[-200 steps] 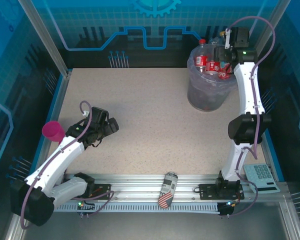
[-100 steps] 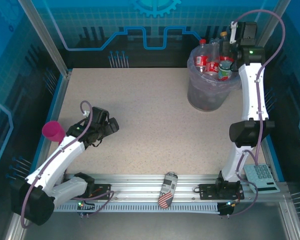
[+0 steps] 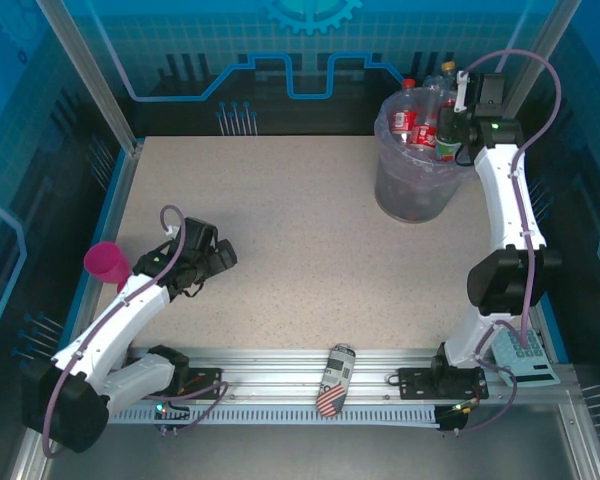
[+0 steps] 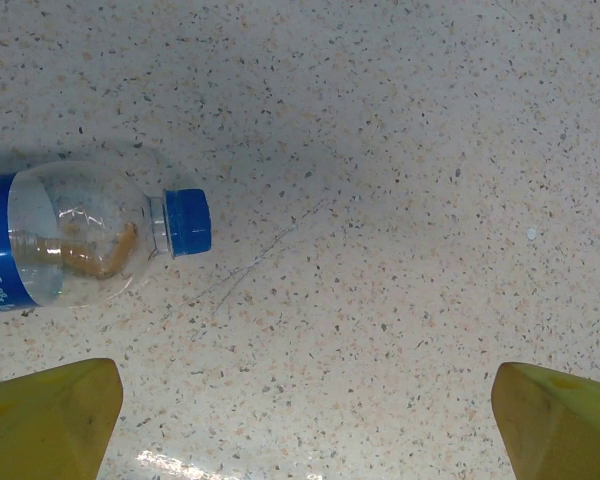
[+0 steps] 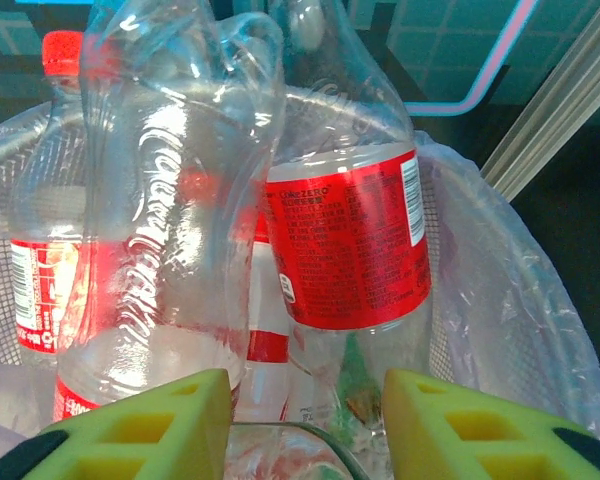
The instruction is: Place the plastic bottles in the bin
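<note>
The speckled table [image 3: 280, 220] takes up most of the top view. The grey bin [image 3: 412, 190] stands at its far right corner, and the lavender bag [image 5: 500, 300] lining it is folded over the rim.

The right arm reaches up along the right edge and holds the right gripper [image 3: 452, 112] over the bin's near-right rim. The left arm lies low across the near-left part of the table, with the left gripper [image 3: 218, 256] pointing down at the surface.

Several plastic bottles [image 3: 418, 125] stand packed in the bin, their necks and caps above the rim. In the right wrist view a red-labelled bottle [image 5: 350, 240] leans beside a crumpled clear bottle [image 5: 170, 230], and a third with a red cap [image 5: 58, 52] stands at the left. A green-labelled bottle [image 3: 447, 148] stands upright at the rim under the right gripper [image 5: 305, 425]. A clear curved body sits between that gripper's yellow fingers [image 5: 150, 425], but whether they pinch it cannot be told.

A blue-capped bottle [image 4: 75, 240] lies on its side on the table, cap to the right, just ahead of the left gripper [image 4: 305, 420], whose fingers are spread wide and hold nothing.

A stars-and-stripes can [image 3: 333, 378] lies on the front rail, a calculator [image 3: 525, 355] sits by the right base, and a pink cup [image 3: 106, 262] stands at the left edge
</note>
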Motion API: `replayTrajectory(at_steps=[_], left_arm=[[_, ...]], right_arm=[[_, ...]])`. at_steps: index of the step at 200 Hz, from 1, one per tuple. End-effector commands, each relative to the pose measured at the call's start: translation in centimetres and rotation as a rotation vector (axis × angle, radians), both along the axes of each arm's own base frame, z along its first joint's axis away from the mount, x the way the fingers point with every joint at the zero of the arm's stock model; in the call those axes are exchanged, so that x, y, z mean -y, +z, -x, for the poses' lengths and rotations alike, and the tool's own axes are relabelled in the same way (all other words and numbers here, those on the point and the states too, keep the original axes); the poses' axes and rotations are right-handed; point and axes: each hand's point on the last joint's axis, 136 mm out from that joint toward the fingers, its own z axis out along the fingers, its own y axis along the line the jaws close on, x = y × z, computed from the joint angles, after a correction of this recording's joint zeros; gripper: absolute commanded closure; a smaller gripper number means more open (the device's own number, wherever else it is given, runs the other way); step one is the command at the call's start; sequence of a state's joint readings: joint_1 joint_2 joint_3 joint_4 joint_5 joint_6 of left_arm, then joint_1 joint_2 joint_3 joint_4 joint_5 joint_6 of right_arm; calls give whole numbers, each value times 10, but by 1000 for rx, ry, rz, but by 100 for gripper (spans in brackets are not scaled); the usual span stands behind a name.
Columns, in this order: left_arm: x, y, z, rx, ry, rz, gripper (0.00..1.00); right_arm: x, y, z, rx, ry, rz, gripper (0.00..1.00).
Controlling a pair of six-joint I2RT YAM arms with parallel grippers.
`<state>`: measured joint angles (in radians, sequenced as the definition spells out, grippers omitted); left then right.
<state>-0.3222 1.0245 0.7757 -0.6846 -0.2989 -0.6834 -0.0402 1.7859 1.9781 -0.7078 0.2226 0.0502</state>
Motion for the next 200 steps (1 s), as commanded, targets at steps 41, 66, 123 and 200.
replayTrajectory(at_steps=[41, 66, 123, 200], left_arm=[[-37, 0, 19, -38, 212, -33, 1], [-60, 1, 23, 20, 386, -7, 1], [-90, -15, 31, 141, 830, 210, 1], [-110, -45, 29, 176, 1051, 190, 2]], right_arm=[[-12, 76, 31, 140, 72, -42, 23], [-29, 79, 48, 147, 143, -83, 21], [-61, 63, 83, 100, 252, -151, 21], [-80, 48, 122, 86, 308, -248, 21]])
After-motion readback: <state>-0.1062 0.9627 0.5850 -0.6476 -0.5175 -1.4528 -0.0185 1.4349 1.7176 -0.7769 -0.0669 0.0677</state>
